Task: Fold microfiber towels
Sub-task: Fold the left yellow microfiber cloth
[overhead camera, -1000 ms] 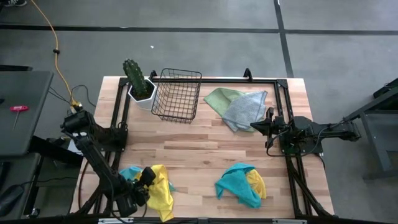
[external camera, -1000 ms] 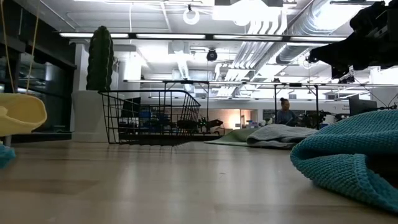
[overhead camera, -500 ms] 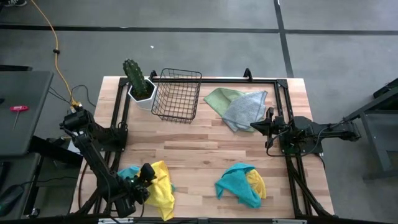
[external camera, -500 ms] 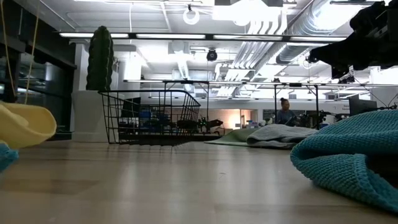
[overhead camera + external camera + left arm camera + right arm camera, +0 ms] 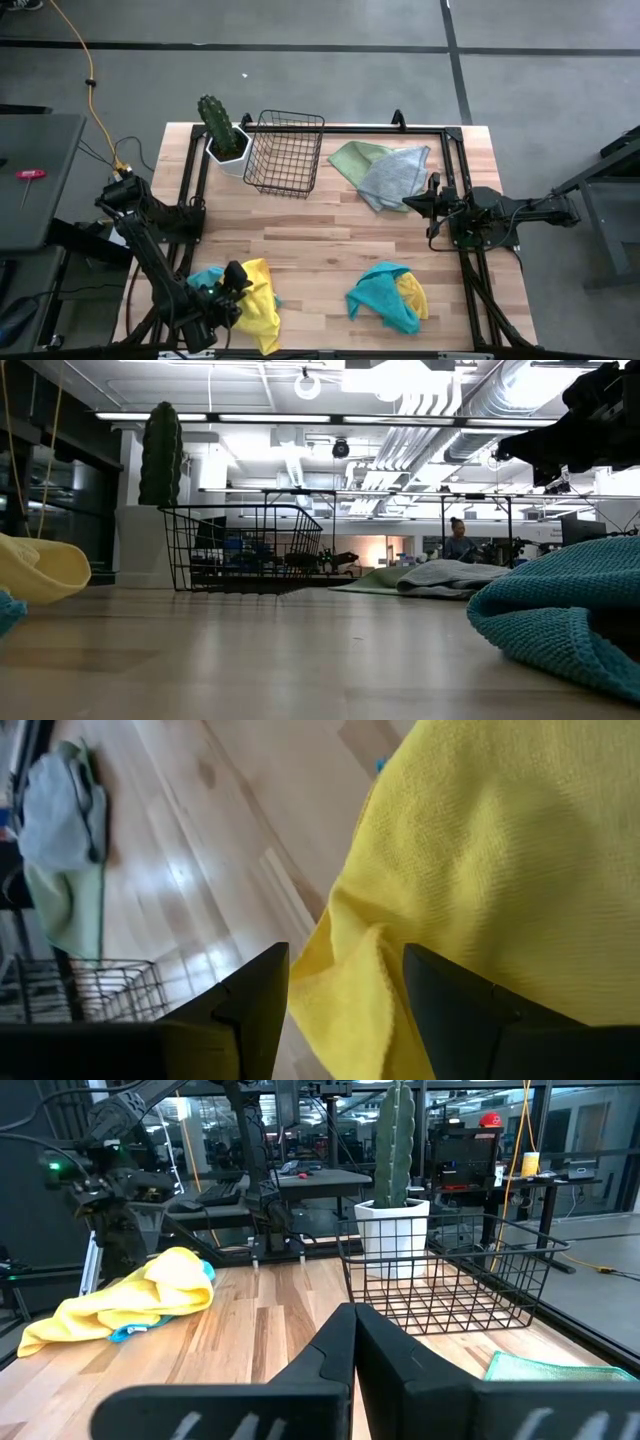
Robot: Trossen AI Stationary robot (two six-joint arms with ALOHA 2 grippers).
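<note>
1. Yellow towel [image 5: 262, 300] lies crumpled over a teal one [image 5: 207, 278] at the table's 7 o'clock corner, unfolded.
2. Second teal-and-yellow heap [image 5: 385, 297] sits at 5 o'clock; a green towel [image 5: 352, 158] and grey towel [image 5: 393, 176] overlap at 1 o'clock. None looks folded, so I judge the whole job remains.
3. Left gripper [image 5: 232, 285] hovers at the yellow towel, fingers spread, pinching nothing.
4. Right gripper [image 5: 415, 203] waits at 3 o'clock, fingers pressed together.
5. Wire basket [image 5: 285, 152] and cactus [image 5: 215, 122] stand at 11 o'clock.
</note>
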